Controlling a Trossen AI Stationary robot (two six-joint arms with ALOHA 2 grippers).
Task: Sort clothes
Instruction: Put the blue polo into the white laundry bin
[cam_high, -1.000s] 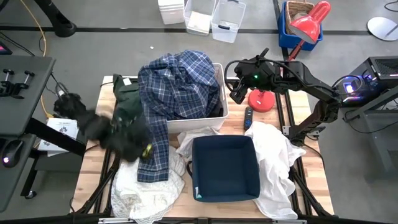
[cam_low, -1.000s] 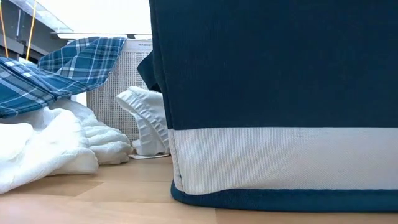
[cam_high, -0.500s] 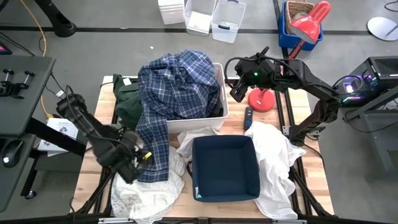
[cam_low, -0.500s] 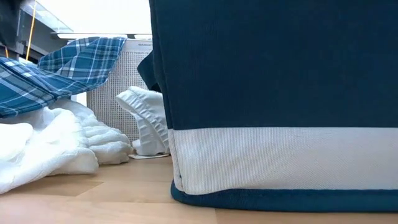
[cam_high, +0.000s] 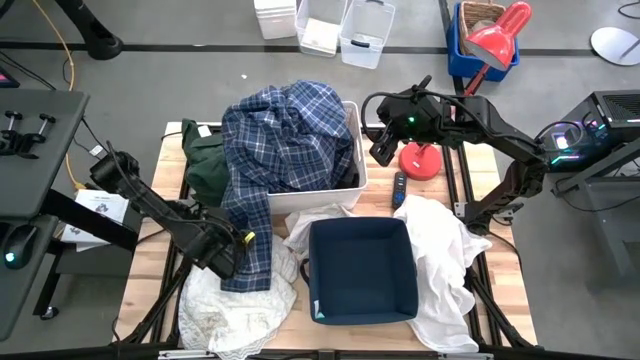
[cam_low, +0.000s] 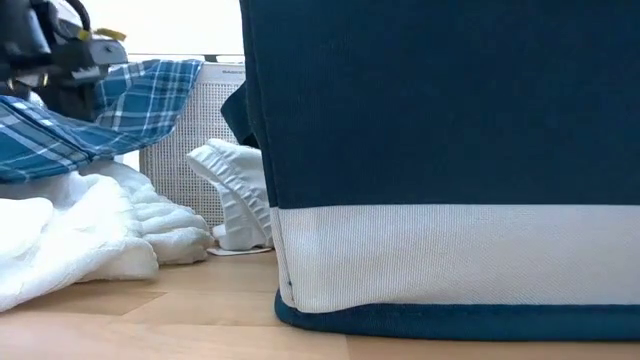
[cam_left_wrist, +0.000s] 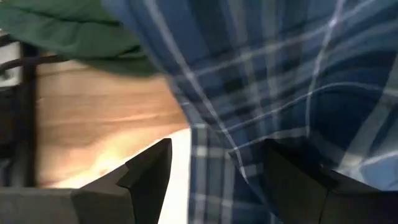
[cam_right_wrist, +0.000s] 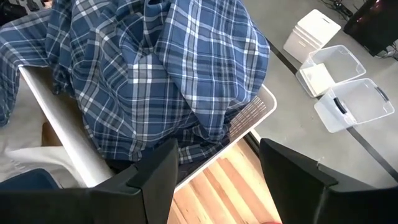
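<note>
While the right gripper (cam_high: 383, 143) is held open above the far right corner of the white bin (cam_high: 352, 180), the left gripper (cam_high: 236, 252) is lowered with its fingers (cam_left_wrist: 149, 174) spread apart over the hanging edge of the blue plaid shirt (cam_high: 280, 150). The shirt is draped across the bin and down onto the table (cam_high: 150, 275), beside a dark green garment (cam_high: 205, 165) and over white clothes (cam_high: 235, 305).

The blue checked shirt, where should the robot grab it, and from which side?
Probably the plaid shirt's loose lower part that hangs out of the white bin onto the table. It lies low and free, beside the open left pincer, so coming from the left edge looks easiest. The right pincer waits open past the bin's far corner.
</note>
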